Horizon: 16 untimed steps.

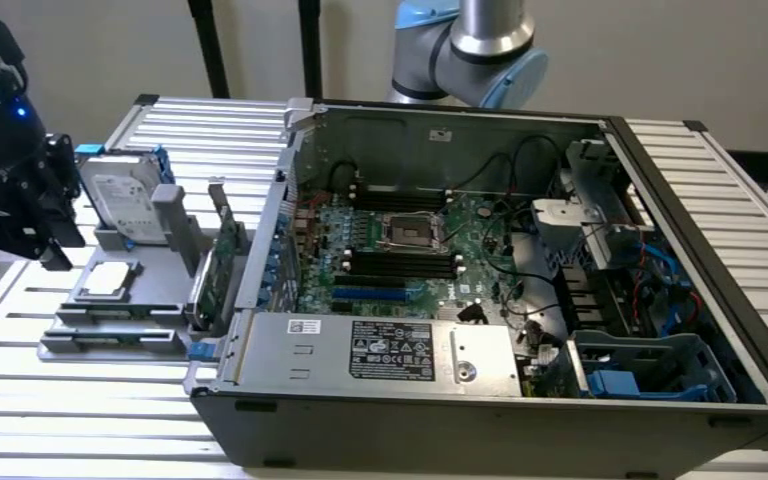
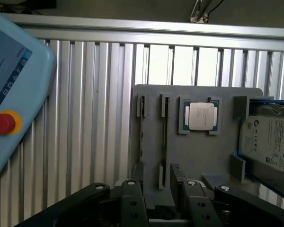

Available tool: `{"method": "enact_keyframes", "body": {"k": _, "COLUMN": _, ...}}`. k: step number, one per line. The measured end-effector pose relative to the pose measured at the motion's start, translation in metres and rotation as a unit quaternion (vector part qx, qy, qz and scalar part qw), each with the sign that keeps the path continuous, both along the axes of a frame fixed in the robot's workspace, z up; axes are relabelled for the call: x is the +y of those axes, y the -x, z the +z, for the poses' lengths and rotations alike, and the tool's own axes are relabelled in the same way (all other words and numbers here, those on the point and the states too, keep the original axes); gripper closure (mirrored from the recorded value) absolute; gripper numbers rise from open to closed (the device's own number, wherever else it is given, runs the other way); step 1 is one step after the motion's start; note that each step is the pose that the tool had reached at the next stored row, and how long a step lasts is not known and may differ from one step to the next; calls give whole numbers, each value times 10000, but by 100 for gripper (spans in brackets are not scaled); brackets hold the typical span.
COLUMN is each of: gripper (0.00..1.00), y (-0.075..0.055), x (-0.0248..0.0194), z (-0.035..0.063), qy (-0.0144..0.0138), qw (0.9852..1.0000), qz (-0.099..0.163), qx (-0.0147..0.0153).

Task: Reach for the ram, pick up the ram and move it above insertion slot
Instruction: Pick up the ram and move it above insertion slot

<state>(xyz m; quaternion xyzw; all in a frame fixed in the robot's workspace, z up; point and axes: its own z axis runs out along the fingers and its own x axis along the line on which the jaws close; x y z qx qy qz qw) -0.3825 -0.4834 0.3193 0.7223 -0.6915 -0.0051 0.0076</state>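
Spread claw (image 2: 161,191), holding nothing, hangs by the gray parts fixture (image 2: 217,156) beside the open PC case (image 1: 491,420). The ram (image 2: 164,142) seems to stand edge-on in 1 fixture slot, near the CPU (image 2: 199,116). My worry: approx. alignment could clip slot ends or tilt the stick.

- Soft, even light — the ribbed table (image 1: 91,420) looks bright and pale.
- Inside the computer case (image 1: 491,430) it is dimmer, with shade along its far wall.
- In the wrist view the table's far edge shines white — a bit of glare.
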Motion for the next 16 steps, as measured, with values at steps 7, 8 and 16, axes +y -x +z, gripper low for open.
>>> {"method": "enact_keyframes", "body": {"k": 7, "gripper": 64, "y": 0, "x": -22, "z": -127, "qy": 0, "qw": 10000, "qz": 54, "qx": 0}}
{"method": "enact_keyframes", "body": {"k": 8, "gripper": 64, "y": 0, "x": -26, "z": -144, "qy": 1, "qw": 10000, "qz": 62, "qx": 1}}
{"method": "enact_keyframes", "body": {"k": 16, "gripper": 64, "y": 0, "x": -62, "z": -289, "qy": 1, "qw": 9999, "qz": 108, "qx": 1}}
